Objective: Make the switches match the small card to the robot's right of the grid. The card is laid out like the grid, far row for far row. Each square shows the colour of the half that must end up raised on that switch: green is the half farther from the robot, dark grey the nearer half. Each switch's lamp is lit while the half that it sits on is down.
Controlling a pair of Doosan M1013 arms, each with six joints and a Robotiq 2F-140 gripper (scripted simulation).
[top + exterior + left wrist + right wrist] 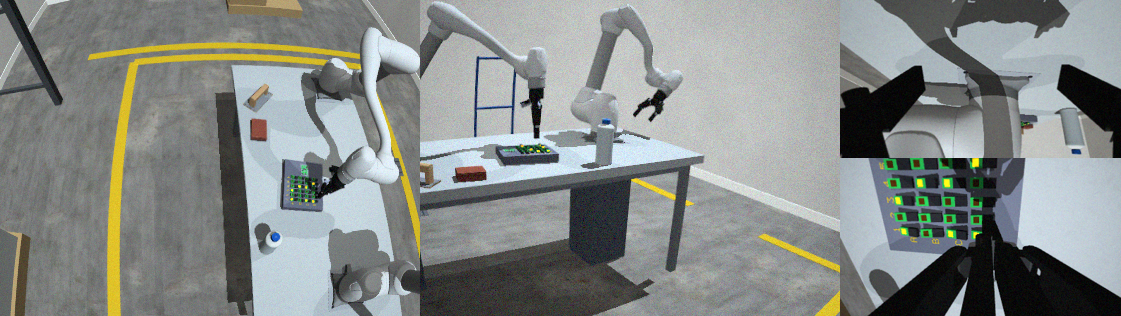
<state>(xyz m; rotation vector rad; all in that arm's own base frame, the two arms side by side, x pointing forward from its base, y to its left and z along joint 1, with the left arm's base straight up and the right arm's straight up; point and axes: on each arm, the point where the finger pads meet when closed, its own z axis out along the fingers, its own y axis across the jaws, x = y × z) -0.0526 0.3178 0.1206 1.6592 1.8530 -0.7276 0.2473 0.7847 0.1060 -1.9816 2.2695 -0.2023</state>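
The switch panel lies on the table, with the card at one end. In the right wrist view, lamps are lit at row 1 A, C and D, row 3 A, row 4 B and C, and row 5 D. Row 2's lamps are dark. Row 6 and the card are outside that view. My right gripper is shut and empty, its tips over or beside the D switch of row 1; contact cannot be told. My left gripper is open and empty, high above the table.
A white bottle with a blue cap stands off the panel's row 1 end. A red brick and a wooden-handled trowel lie beyond the card end.
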